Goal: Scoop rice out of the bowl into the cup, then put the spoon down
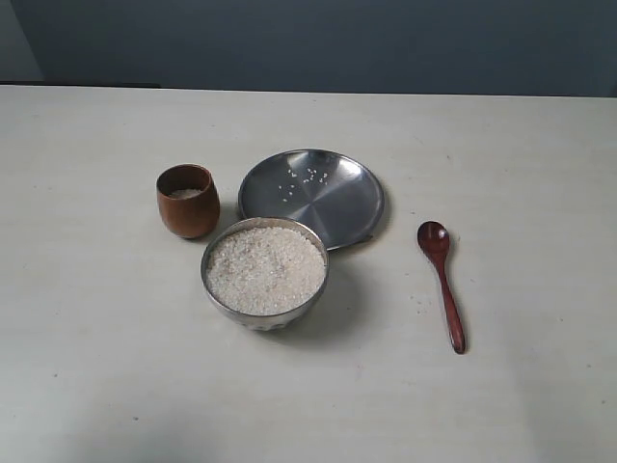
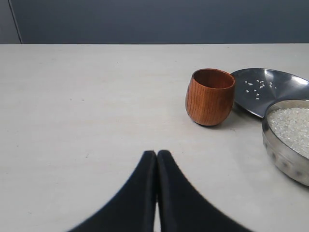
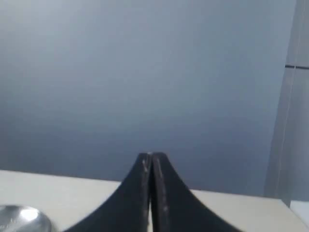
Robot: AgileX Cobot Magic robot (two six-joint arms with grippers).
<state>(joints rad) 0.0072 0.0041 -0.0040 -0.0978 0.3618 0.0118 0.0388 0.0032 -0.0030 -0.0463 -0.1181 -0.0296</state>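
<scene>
The silver bowl (image 1: 265,314) stands in the middle of the table, heaped with white rice (image 1: 265,268). Behind it to the left is the reddish-brown wooden cup (image 1: 188,201), with some pale rice showing inside. The dark wooden spoon (image 1: 442,283) lies flat on the table to the right of the bowl, head pointing away. Neither gripper appears in the exterior view. In the left wrist view my left gripper (image 2: 156,153) is shut and empty, well above bare table, apart from the cup (image 2: 210,96) and bowl (image 2: 286,147). My right gripper (image 3: 151,155) is shut and empty, facing the wall.
A flat steel plate (image 1: 311,198) with a few stray rice grains lies behind the bowl, also seen as the plate (image 2: 270,89) in the left wrist view and at the plate's edge (image 3: 24,220) in the right wrist view. A dark blue wall backs the pale table (image 1: 501,145).
</scene>
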